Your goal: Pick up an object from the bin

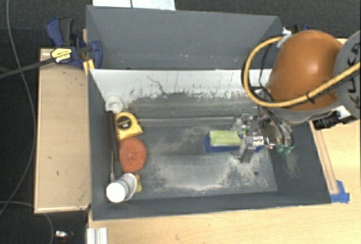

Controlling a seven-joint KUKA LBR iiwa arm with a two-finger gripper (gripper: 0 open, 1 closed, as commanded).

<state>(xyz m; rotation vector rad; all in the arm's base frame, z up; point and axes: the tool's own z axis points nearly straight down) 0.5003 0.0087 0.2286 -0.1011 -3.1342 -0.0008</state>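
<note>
My gripper [248, 144] hangs low over the right half of the bin floor, under the orange dome of the wrist. Right at its left side lies a flat block with a green top and a blue underside [223, 140]; its right end reaches the metal fingers. Whether a finger touches the block I cannot tell.
Along the bin's left wall lie a yellow tape measure [127, 124], a round reddish-brown puck [133, 153], a small white-capped bottle [120, 189], a pale cap [114, 104] and a long dark rod [111, 144]. The arm and its cables cover the bin's right rear corner.
</note>
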